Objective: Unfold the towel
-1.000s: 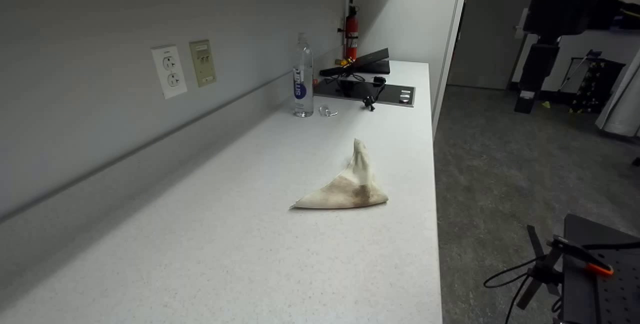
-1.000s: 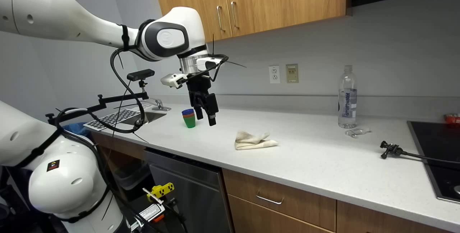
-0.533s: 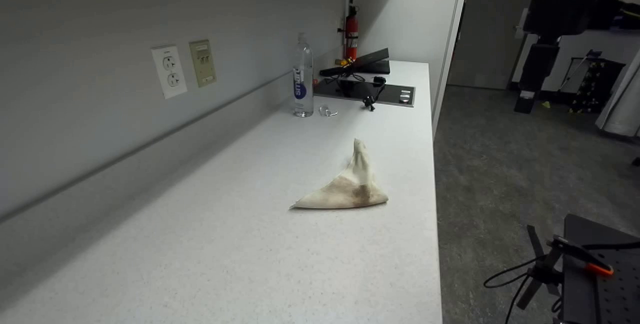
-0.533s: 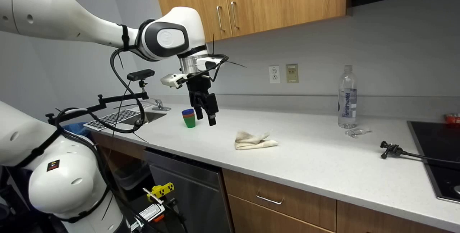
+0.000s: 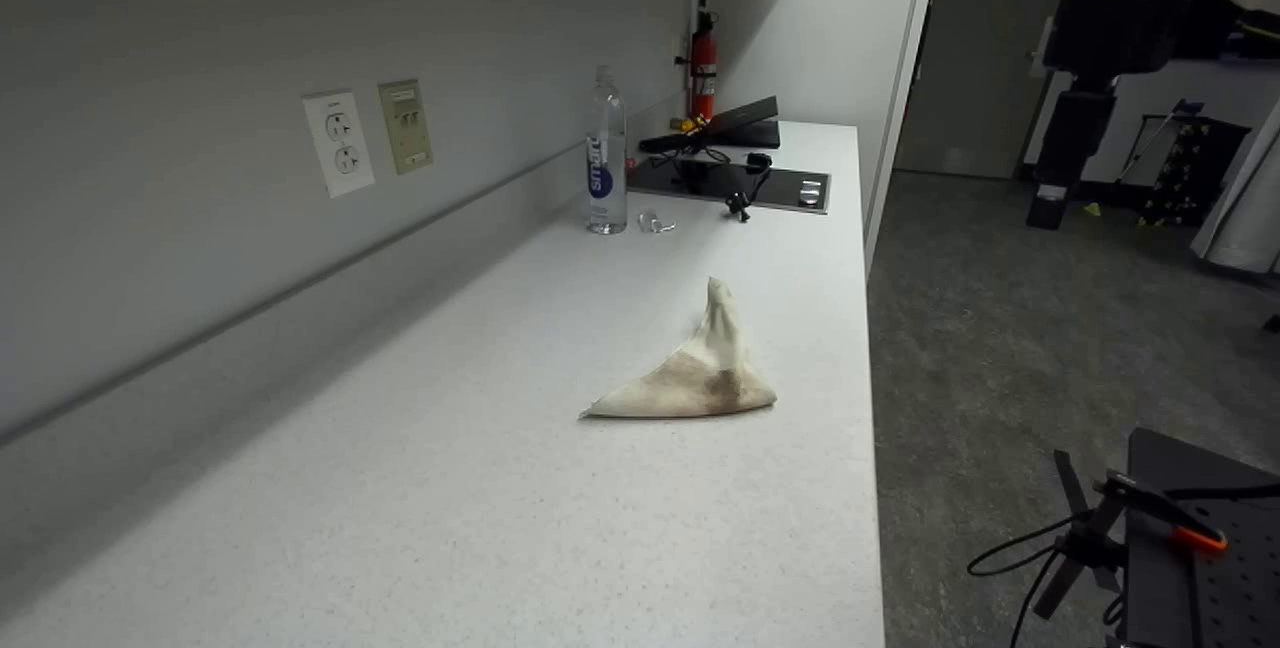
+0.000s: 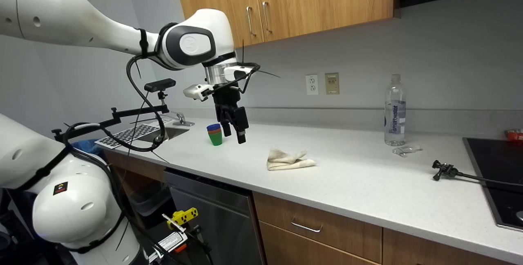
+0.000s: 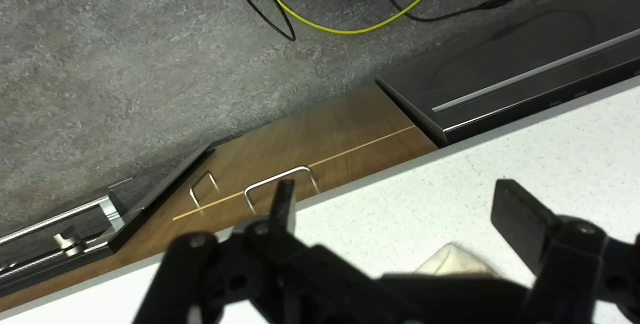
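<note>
Hanging empty, jaws apart: a black claw (image 6: pixel 234 134). The folded beige cloth towel (image 5: pixel 690 386) lies near the white worktop's (image 5: pixel 480 528) front edge; I'd pinch just one layer.

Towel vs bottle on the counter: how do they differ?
Pose: the towel lies folded and wrinkled; the bottle stands upright.
Look: the towel is opaque beige with brown stains; the bottle is clear with a printed label.
Height: the bottle is tall; the towel lies low.
Shared: both rest on the counter, neither held by the gripper.
</note>
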`<state>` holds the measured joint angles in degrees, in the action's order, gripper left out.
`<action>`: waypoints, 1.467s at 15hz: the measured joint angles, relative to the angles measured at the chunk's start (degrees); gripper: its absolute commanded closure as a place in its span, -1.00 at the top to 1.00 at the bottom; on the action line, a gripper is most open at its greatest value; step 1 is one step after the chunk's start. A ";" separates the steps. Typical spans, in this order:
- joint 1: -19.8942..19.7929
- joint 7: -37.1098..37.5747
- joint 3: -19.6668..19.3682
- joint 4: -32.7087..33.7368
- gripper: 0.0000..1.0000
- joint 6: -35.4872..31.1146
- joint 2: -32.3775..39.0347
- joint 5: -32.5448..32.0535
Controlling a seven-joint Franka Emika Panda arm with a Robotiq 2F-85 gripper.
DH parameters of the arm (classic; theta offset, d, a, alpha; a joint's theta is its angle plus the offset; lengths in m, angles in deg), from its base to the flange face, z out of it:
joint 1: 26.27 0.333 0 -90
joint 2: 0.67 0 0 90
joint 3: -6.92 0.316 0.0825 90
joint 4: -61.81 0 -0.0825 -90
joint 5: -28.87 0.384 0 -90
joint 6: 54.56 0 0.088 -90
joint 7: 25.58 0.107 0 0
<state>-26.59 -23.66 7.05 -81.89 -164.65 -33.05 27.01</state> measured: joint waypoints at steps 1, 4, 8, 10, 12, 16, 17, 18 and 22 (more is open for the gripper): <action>0.00 0.00 0.00 0.00 1.00 0.00 0.02 0.00; 0.00 0.00 0.00 -0.04 1.00 0.00 0.10 0.00; 0.00 -0.86 -0.01 0.31 1.00 -0.53 1.15 0.00; 0.08 -1.27 -0.02 1.14 1.00 -1.31 2.49 0.02; 0.35 -1.87 -0.01 2.54 1.00 -2.15 4.28 0.03; 2.12 -3.11 0.13 6.17 1.00 -4.49 8.02 1.14; 2.72 -3.51 0.24 7.09 1.00 -5.24 8.83 1.64; 3.29 -3.95 0.44 7.90 1.00 -5.93 9.54 2.08; 4.13 -4.18 0.85 9.23 1.00 -6.29 10.70 2.38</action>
<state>-22.46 -27.83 7.90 -72.66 -170.95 -22.35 29.39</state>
